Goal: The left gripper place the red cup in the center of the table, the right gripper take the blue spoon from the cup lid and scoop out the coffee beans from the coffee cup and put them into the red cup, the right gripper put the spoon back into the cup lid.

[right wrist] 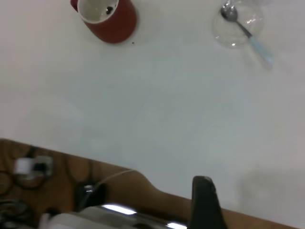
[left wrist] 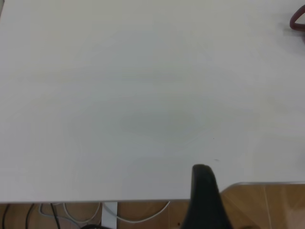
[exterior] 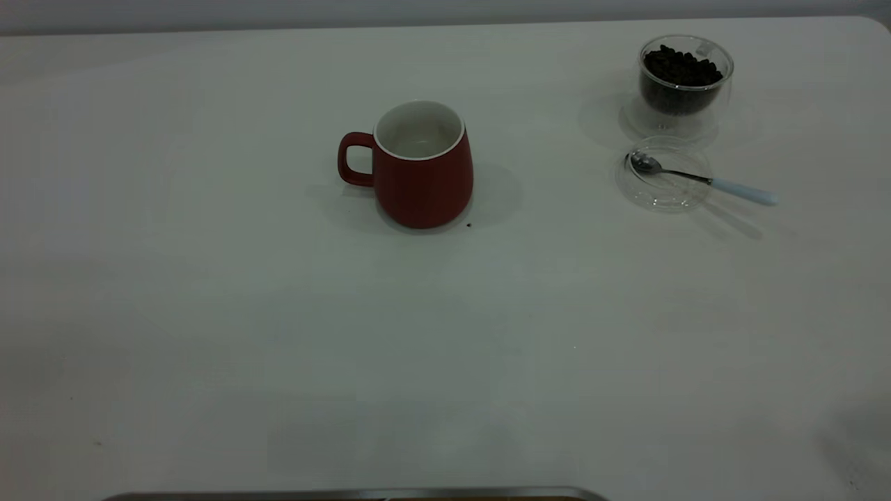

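The red cup [exterior: 421, 167] stands upright near the table's middle, handle to the left; it also shows in the right wrist view [right wrist: 107, 19] with a dark bean or two inside, and its edge shows in the left wrist view [left wrist: 298, 21]. The glass coffee cup [exterior: 686, 83], full of coffee beans, stands at the far right. The clear cup lid [exterior: 665, 182] lies in front of it, with the blue-handled spoon [exterior: 703, 179] resting bowl-in-lid, also seen in the right wrist view [right wrist: 245, 31]. My left gripper [left wrist: 202, 191] and right gripper [right wrist: 205, 200] hang back at the table's near edge, away from everything.
One loose coffee bean [exterior: 468, 225] lies on the table just right of the red cup's base. The white table [exterior: 278, 348] has bare surface in front. Cables and a wooden floor show beyond the near edge [left wrist: 109, 205].
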`<state>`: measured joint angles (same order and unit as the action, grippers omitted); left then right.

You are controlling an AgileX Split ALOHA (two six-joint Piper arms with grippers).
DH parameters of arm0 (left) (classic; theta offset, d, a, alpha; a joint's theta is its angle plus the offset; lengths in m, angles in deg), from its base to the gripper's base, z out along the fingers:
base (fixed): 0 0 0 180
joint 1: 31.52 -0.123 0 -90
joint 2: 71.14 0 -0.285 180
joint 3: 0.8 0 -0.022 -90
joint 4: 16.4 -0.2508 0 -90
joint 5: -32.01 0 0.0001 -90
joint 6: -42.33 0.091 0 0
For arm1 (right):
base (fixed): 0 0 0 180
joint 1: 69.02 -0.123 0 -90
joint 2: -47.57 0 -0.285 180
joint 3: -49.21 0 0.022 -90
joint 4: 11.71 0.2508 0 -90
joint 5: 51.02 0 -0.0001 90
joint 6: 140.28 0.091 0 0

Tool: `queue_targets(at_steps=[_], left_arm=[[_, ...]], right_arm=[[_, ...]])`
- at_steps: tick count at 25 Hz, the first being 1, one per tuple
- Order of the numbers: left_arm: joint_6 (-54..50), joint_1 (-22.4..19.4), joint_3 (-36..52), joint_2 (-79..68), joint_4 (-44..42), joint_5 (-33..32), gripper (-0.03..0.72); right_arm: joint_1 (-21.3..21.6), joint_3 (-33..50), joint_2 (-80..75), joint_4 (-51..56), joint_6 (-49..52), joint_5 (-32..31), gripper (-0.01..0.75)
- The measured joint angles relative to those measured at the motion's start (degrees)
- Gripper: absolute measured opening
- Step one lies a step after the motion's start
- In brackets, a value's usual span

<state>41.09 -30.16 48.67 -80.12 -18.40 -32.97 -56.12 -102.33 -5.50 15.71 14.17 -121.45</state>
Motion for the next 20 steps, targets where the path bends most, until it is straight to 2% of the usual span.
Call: queue_targets(at_steps=[9, 15, 20], left_arm=[[0.00, 0.00, 0.00, 0.00, 0.05, 0.00, 0.587], [0.00, 0.00, 0.00, 0.00, 0.05, 0.00, 0.587], [-0.17, 0.00, 0.00, 0.00, 0.05, 0.00, 0.587]], right_arm=[[-13.36, 6.07, 28.11, -8.92, 3.14, -0.28, 0.558], [-14.60, 12.59, 40.11, -17.83, 15.43, 5.83, 0.558], [-14.60, 18.24, 45.76, -25.84, 21.92, 5.84, 0.558]])
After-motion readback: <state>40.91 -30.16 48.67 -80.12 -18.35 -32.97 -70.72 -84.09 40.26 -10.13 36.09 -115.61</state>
